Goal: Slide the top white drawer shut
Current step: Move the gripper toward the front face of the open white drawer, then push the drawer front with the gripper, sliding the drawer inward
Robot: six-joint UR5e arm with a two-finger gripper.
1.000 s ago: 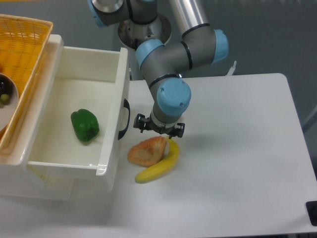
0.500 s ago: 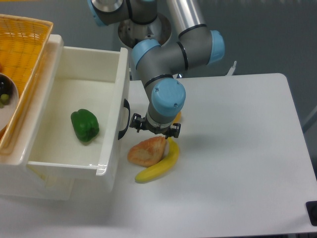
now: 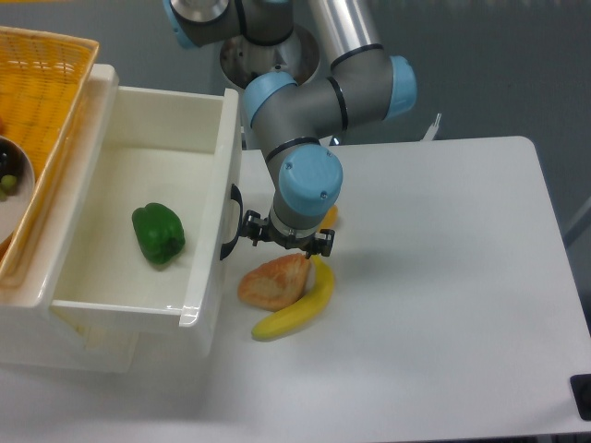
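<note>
Meanwhile, the gripper [image 3: 283,238] had edged closer to the dark handle [image 3: 233,224] of the top white drawer [image 3: 152,217], which stood pulled out, a green pepper [image 3: 158,233] inside. Its fingers were spread, not clenched. A pastry [image 3: 274,281] and banana [image 3: 297,308] lay beside the drawer.

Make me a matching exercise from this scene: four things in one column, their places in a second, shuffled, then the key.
Things:
1. green bell pepper
2. banana
3. orange woven basket
4. gripper

Places:
A. at the picture's top left, beside the drawer
B. lying on the white table
C. just outside the drawer's dark handle
D. inside the top white drawer

Pairs: 1-D, 2-B, 3-A, 4-C
</note>
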